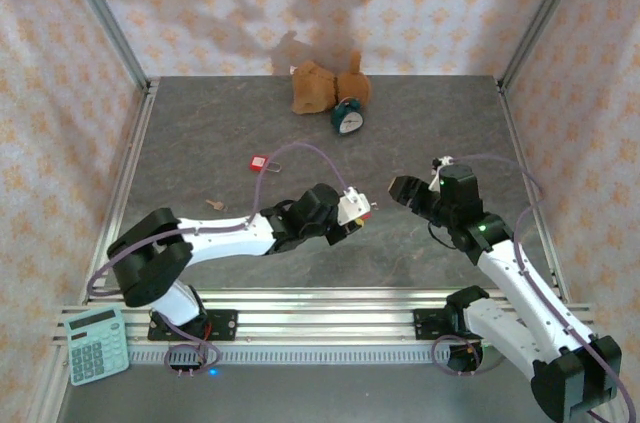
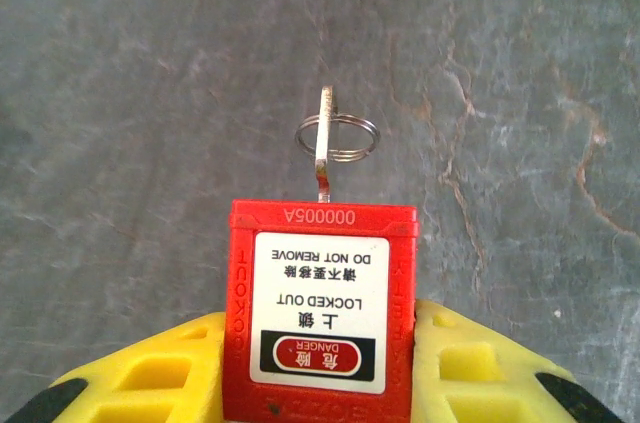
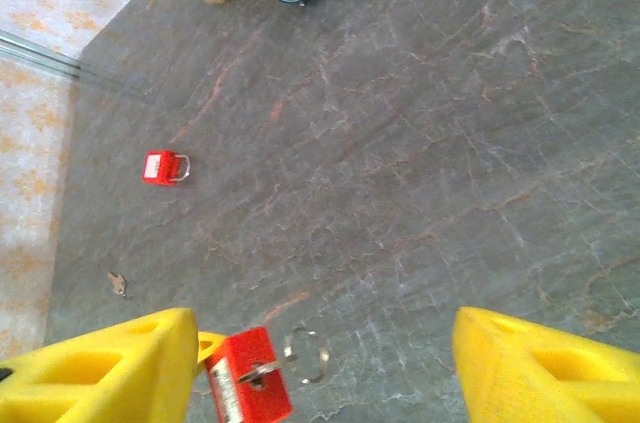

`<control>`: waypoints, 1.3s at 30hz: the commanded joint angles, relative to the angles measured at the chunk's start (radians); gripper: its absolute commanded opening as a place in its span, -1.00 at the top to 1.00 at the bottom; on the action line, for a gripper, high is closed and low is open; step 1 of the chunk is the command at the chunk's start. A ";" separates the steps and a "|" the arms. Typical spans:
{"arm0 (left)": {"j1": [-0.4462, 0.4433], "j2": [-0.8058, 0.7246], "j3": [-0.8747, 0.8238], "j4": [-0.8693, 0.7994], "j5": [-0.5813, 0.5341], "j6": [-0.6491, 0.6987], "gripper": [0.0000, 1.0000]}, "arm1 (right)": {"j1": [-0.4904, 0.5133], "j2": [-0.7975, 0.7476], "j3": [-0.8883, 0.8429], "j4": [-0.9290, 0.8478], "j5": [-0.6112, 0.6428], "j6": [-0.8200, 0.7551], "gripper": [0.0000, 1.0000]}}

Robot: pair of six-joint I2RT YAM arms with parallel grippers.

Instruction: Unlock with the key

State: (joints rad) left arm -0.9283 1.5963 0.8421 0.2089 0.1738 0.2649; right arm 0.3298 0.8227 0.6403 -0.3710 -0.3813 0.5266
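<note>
My left gripper is shut on a red padlock, its white "LOCKED OUT" label facing the camera between the yellow fingers. The key stands edge-on in the padlock's far end, a wire ring hanging through it. In the right wrist view the same padlock and key sit low at the left, beside the left finger. My right gripper is open, and the ring lies beyond its fingertips, touching neither. From above, the left gripper and right gripper face each other closely at mid-table.
A second red padlock lies on the grey table left of centre, with a small tan object nearer the left arm. A teddy bear and a green clock stand at the back. A calculator rests at the near left corner.
</note>
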 commanded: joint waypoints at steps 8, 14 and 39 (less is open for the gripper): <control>0.062 0.114 0.029 0.081 0.110 -0.043 0.42 | -0.010 0.009 0.000 -0.013 0.024 0.017 -0.34; 0.103 0.147 0.036 0.087 0.139 -0.041 0.42 | -0.011 0.013 0.034 -0.027 0.022 0.008 -0.34; 0.150 0.251 0.140 -0.003 -0.051 -0.007 0.39 | -0.013 0.052 0.000 0.038 0.002 0.027 -0.33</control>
State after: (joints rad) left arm -0.7841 1.8336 0.9424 0.2260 0.1951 0.2371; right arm 0.3233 0.8742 0.6415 -0.3668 -0.3847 0.5491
